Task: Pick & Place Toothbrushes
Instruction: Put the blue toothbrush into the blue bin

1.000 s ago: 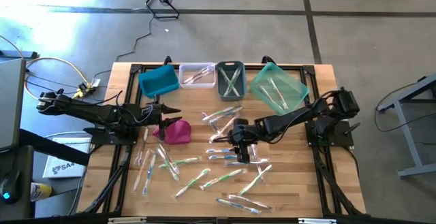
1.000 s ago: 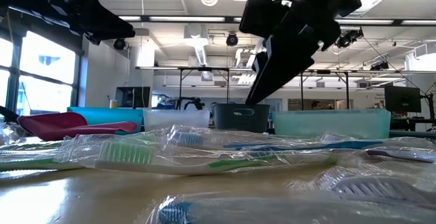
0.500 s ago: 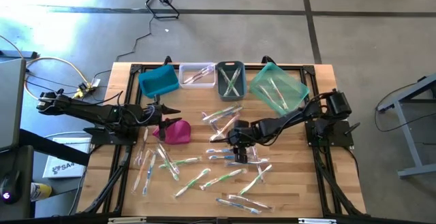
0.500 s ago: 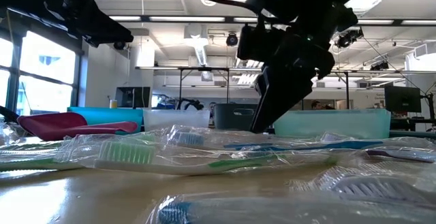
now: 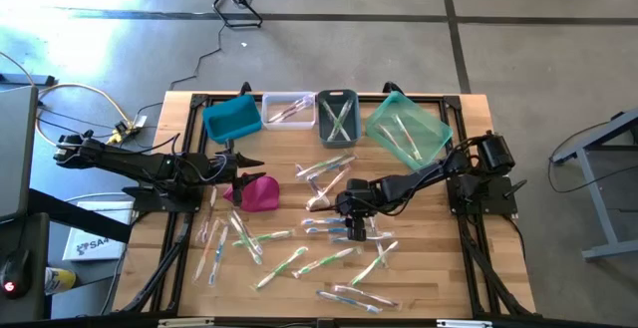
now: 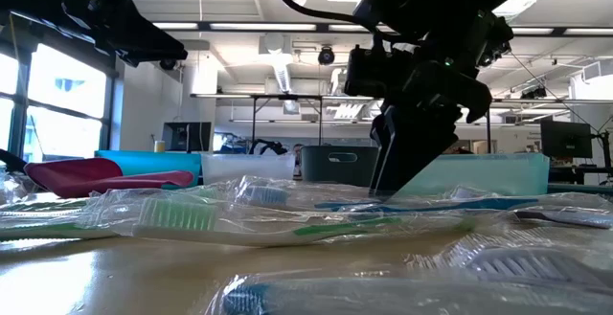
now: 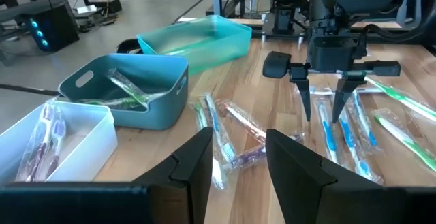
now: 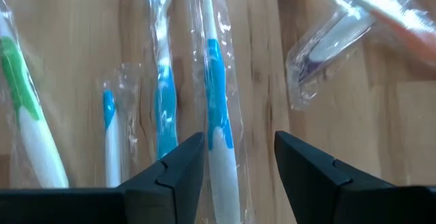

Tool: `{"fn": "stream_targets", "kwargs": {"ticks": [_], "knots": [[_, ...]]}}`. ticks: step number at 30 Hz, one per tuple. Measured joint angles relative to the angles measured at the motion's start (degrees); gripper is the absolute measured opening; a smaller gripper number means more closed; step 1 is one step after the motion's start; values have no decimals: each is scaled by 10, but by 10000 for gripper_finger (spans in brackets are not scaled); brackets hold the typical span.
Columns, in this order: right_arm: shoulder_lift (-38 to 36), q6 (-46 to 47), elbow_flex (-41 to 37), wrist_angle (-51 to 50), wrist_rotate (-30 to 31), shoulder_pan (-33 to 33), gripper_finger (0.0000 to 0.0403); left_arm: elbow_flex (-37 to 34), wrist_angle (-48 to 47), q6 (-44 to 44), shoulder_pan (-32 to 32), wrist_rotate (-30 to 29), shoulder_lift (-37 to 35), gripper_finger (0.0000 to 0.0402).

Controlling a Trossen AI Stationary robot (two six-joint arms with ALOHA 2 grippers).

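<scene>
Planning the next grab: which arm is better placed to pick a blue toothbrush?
Right: its gripper hangs with open jaws straddling a blue toothbrush. The left gripper waits near the magenta pouch.

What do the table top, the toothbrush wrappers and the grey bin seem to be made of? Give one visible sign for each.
Table top: probably wood, with visible grain and plank seams.
Toothbrush wrappers: thin clear plastic film, crinkled and glinting.
Grey bin: likely moulded plastic, with a smooth matt wall and a cut-out handle.

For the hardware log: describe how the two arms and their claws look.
Both arms are dark, jointed and slim, bolted on black bases at the table's sides. The left claw and right claw each end in two flat, tapering black fingers. Thin cables run along the left arm.
</scene>
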Motion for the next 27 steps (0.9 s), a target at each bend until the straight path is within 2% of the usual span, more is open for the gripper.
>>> {"fn": "stream_targets", "kwargs": {"ticks": [17, 27], "knots": [[34, 0, 1, 4, 52, 13, 171, 0, -5, -2, 0, -2, 0, 132], [33, -2, 1, 15, 46, 11, 171, 0, -13, -2, 0, -2, 0, 132]]}}
